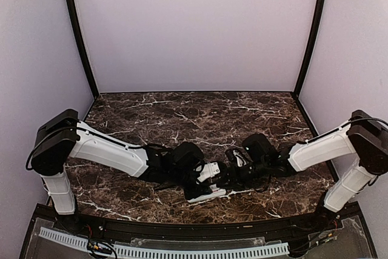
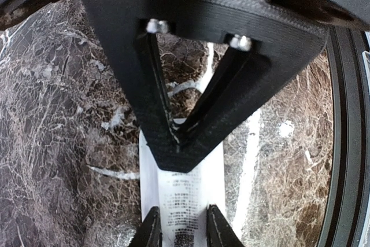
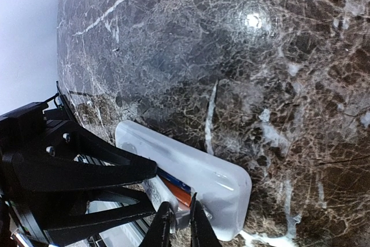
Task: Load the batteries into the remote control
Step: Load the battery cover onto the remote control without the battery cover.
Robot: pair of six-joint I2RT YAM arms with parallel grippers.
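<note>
The remote control (image 1: 206,194) (image 2: 184,192) lies on the dark marble with its printed label up. My left gripper (image 2: 182,209) is shut on its near end, one finger on each long side. In the right wrist view the remote control (image 3: 208,172) shows its recessed compartment, where an orange-red battery (image 3: 176,189) lies beside a blue strip. My right gripper (image 3: 180,202) has its fingers almost together, with the tips at that battery's end. I cannot tell whether they pinch it. From the left wrist, the right gripper (image 2: 176,143) comes down onto the remote's far end.
A black rail (image 1: 194,225) (image 2: 347,143) runs along the table's near edge, close to the remote. Pale walls and two black posts (image 1: 79,34) enclose the table on three sides. Both arms meet low at the front centre.
</note>
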